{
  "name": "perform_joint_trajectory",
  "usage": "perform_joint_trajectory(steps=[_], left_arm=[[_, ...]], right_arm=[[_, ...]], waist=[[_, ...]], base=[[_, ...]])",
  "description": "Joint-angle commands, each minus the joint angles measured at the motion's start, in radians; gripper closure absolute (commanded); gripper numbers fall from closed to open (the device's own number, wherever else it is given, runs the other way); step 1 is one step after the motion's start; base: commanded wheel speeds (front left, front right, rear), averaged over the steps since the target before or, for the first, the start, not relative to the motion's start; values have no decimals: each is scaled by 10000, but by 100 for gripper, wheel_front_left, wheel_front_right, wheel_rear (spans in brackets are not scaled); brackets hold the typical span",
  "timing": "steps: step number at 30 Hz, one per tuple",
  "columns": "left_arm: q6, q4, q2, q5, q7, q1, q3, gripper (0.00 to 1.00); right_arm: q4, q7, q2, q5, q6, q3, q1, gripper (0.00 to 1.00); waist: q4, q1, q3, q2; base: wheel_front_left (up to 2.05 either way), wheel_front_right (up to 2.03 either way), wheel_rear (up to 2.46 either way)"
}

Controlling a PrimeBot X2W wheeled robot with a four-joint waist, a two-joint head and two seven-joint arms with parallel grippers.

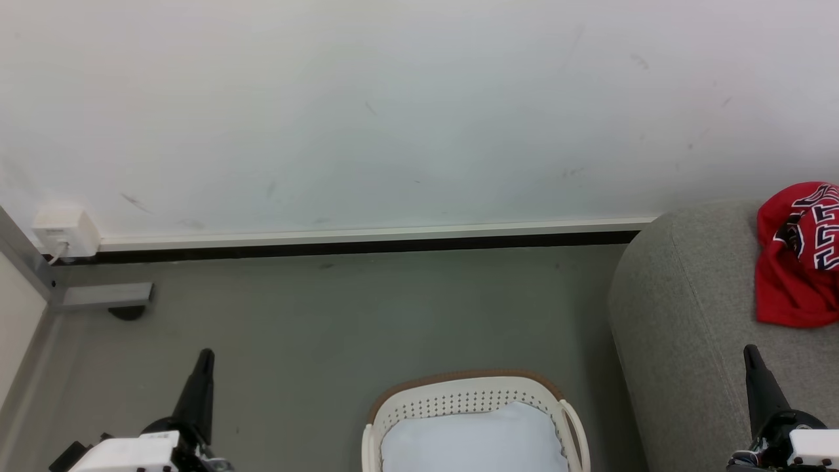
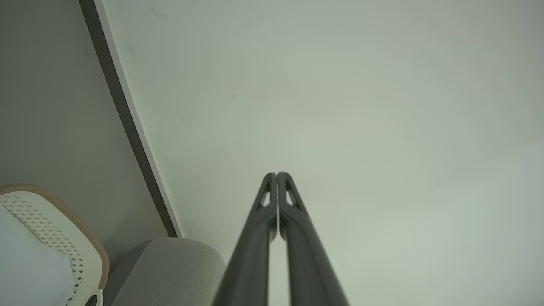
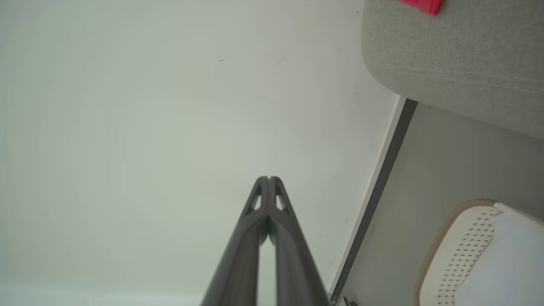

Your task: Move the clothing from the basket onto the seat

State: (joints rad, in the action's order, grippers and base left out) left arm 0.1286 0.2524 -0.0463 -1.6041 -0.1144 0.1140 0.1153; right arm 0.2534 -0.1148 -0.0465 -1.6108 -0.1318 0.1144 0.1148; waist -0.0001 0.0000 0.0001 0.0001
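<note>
Sofa (image 1: 688, 314) first; basket (image 1: 459, 387) on the floor just beside its arm shows no red, only something pale. On the sofa near that arm lies the red jersey (image 1: 793, 282): likely near done. Pressed together and empty: left gripper (image 1: 206, 355), right gripper (image 1: 749, 352).

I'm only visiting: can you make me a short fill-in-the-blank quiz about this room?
1. The clothing lying on the sofa is ____ in colour.
2. The basket has a ____ rim.
3. The left gripper and the right gripper each hold ____.
4. In the head view, the sofa stands on the basket's ____ side.
Missing words: red; brown; nothing; right.
</note>
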Motion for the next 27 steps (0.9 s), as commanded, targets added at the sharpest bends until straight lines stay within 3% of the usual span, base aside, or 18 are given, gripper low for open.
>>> perform_joint_trajectory(steps=[1, 27], left_arm=[[42, -19, -73, -132, -53, 72, 32, 100], [43, -18, -72, -132, -53, 72, 32, 100]], right_arm=[[-42, -46, -71, -11, 21, 37, 61, 100], [-42, -47, -70, -12, 21, 36, 61, 100]], waist=[[1, 0, 0, -1], [1, 0, 0, -1]], base=[[0, 0, 0], [0, 0, 0]])
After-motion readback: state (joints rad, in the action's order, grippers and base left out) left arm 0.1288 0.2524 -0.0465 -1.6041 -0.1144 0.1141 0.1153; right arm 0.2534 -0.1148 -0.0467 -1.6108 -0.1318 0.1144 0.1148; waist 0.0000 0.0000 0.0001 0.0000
